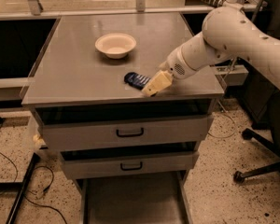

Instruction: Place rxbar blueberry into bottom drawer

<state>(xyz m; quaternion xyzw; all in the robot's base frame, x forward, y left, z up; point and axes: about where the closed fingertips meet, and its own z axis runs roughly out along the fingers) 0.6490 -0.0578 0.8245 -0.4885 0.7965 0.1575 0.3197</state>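
Pincer [153, 84] and rxbar blueberry [136, 79] are seen touching near the front edge of the bench [70, 78]; whether the bar is gripped cannot be told. Nothing is judged done yet (the bar lies on top), though the bottom drawer [130, 202] is found pulled out below. A cream bowl [115, 45] is set further back; a speckled floor [214, 204] and cables [18, 171] are seen around.

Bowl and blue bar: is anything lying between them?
Nothing: the camera view shows bare cabinet top between the bowl and the bar. The gripper sits at the bar's end farther from the bowl.
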